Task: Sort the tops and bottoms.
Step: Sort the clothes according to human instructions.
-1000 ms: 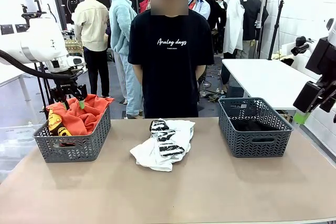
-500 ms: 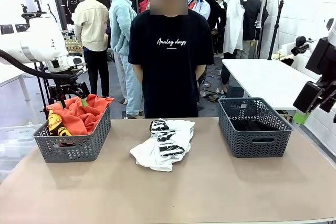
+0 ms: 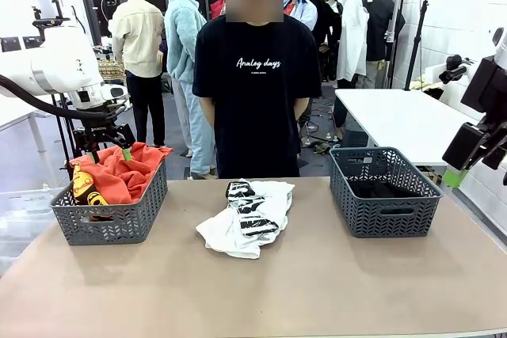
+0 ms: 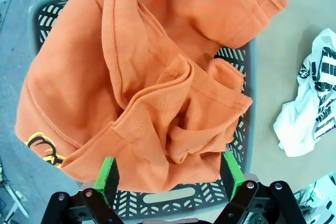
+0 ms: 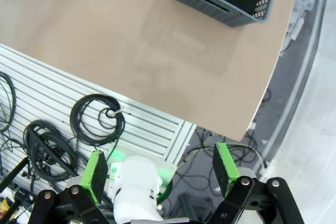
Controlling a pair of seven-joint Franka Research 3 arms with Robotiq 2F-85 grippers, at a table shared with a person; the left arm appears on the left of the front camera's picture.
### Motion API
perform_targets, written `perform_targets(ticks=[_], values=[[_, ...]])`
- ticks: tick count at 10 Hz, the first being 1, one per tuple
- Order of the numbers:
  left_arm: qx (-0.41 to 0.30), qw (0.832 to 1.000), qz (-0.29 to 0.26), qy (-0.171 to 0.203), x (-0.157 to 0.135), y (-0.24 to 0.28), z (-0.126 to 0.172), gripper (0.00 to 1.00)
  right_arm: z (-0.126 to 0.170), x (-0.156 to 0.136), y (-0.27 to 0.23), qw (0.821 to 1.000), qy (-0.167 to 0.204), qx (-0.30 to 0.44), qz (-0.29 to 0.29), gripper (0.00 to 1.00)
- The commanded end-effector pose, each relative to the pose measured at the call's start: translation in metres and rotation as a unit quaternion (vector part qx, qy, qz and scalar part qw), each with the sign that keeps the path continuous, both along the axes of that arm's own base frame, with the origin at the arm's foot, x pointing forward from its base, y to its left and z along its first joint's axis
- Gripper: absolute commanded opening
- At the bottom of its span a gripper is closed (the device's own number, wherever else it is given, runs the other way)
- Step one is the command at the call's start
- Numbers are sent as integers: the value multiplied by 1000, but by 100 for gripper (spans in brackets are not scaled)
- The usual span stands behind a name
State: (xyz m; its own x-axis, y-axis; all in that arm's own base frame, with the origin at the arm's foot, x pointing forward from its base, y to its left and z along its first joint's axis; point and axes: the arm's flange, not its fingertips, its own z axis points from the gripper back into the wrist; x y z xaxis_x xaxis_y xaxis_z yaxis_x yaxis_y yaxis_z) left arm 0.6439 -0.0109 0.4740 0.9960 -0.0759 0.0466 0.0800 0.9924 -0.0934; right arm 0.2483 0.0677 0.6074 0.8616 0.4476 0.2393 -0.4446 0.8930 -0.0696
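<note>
Left wrist view: orange top (image 4: 157,77) lies crumpled in grey basket (image 4: 242,129).

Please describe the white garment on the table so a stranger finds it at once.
Look at the tan table with a grey plastic left basket and a grey plastic right basket. Between them lies a crumpled white cloth top with black print. It alone lies on the bare tabletop; the orange cloth garment sits in the left basket.
</note>
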Motion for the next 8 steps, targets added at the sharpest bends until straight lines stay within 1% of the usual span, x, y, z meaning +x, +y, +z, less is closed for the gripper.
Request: perform_targets(ticks=[1, 8], values=[[0, 1000, 1, -2, 0, 0, 1, 100, -2, 0, 0, 1000, 4, -3, -3, 100], [0, 1000, 1, -2, 0, 0, 1, 100, -2, 0, 0, 1000, 4, -3, -3, 100]])
